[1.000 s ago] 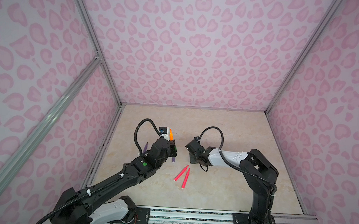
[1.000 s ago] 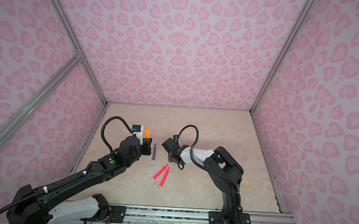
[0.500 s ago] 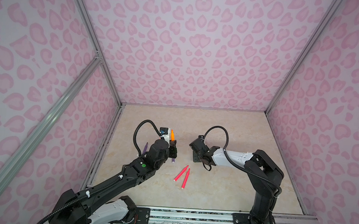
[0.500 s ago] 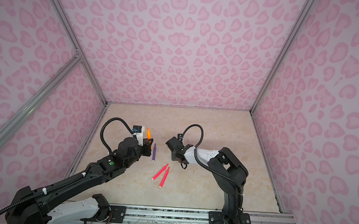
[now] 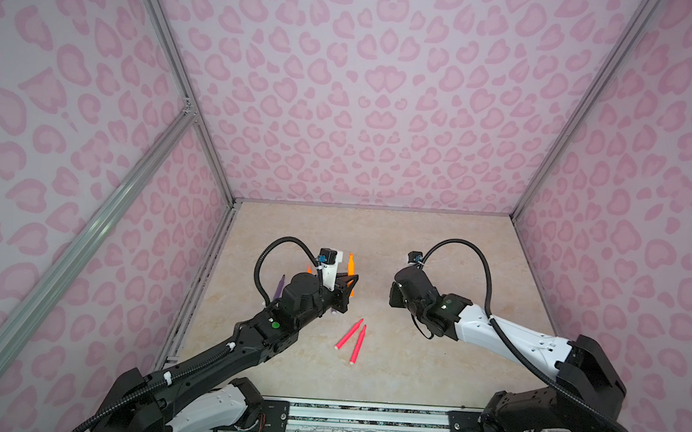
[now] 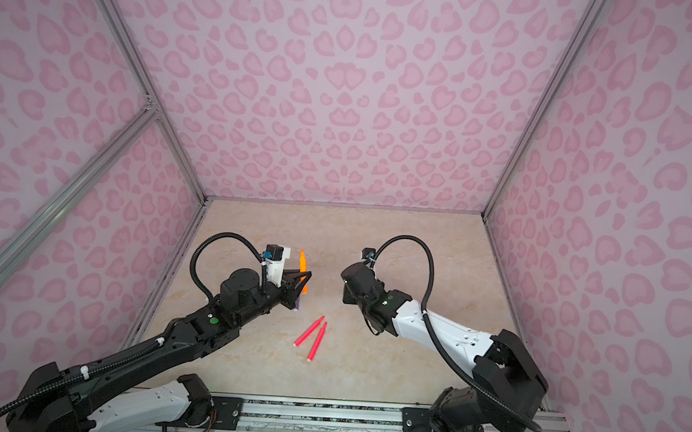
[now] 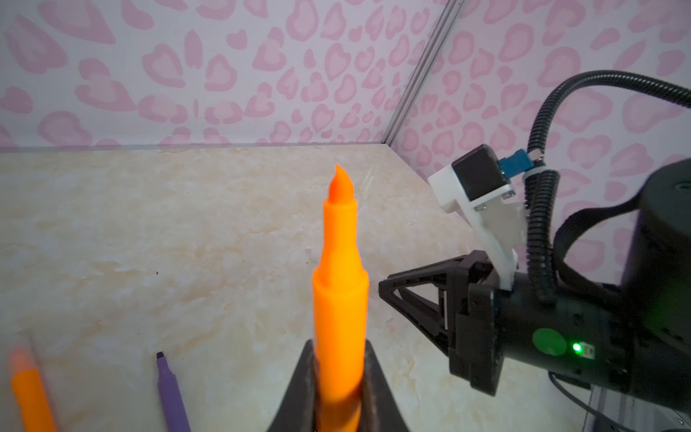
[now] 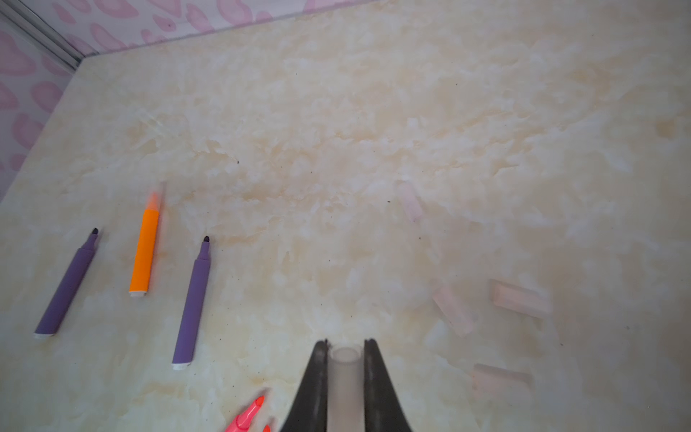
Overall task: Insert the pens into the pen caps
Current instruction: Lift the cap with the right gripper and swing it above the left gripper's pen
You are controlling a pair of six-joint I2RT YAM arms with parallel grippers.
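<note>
Orange pen (image 7: 338, 299) between left fingers (image 7: 299, 391) (uncapped)

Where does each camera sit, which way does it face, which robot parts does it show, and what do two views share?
Top views: high in front, facing down onto the table; both arms show.
Left wrist: on the left arm, facing along the left gripper, shut on an orange pen, toward the back wall; right gripper shows.
Right wrist: on the right arm, facing down past its fingers, shut on a clear cap.
Shared: both wrist views show a purple pen.
</note>
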